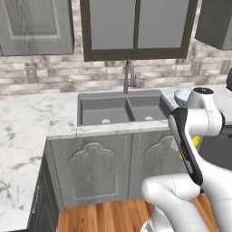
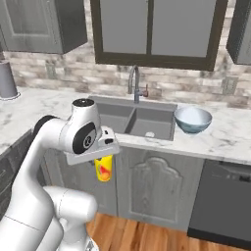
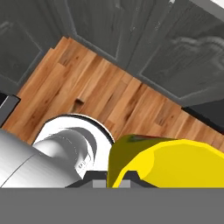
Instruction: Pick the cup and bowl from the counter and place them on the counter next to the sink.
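Even, flat rendered light, soft faint shadows, no glare, slightly soft low-resolution detail

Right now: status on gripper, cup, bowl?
Gripper shut on cup, held over floor. Bowl already on counter beside sink. Path clear.

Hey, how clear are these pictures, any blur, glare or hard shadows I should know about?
Left base view: soft and slightly blurry, flat light, the sink evenly grey. Right base view: mild sheen inside the bowl, no harsh shadows. Hand view: the cup looms close, stretched, edges soft.
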{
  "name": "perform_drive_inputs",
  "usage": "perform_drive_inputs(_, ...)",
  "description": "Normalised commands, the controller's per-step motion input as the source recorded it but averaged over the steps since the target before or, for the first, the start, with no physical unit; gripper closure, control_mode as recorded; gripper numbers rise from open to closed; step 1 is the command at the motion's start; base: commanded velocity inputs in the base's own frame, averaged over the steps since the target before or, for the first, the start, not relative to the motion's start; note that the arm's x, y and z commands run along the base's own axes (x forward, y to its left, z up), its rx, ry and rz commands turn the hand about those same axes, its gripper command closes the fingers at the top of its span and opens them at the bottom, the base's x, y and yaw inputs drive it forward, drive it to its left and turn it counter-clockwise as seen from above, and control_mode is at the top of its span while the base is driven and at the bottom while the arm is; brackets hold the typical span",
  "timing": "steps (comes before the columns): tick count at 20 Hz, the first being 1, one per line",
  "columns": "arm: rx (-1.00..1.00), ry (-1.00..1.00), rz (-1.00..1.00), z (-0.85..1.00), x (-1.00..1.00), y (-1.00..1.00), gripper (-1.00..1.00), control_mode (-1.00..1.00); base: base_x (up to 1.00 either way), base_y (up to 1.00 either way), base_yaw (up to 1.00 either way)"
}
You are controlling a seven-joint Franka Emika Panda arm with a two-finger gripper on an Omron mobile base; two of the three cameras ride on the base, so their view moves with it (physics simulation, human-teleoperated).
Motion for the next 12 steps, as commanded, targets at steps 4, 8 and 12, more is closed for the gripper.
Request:
perform_drive_inputs(4,0.00,0.00,0.00,0.00,0.00,0.00,1.00,1.00,0.72,0.26,-0.09)
perform_drive_inputs(8,0.00,0.00,0.00,0.00,0.00,0.00,1.00,1.00,0.78,0.26,-0.09)
perform_drive_inputs(12,0.00,0.00,0.00,0.00,0.00,0.00,1.00,1.00,0.73,0.25,-0.09)
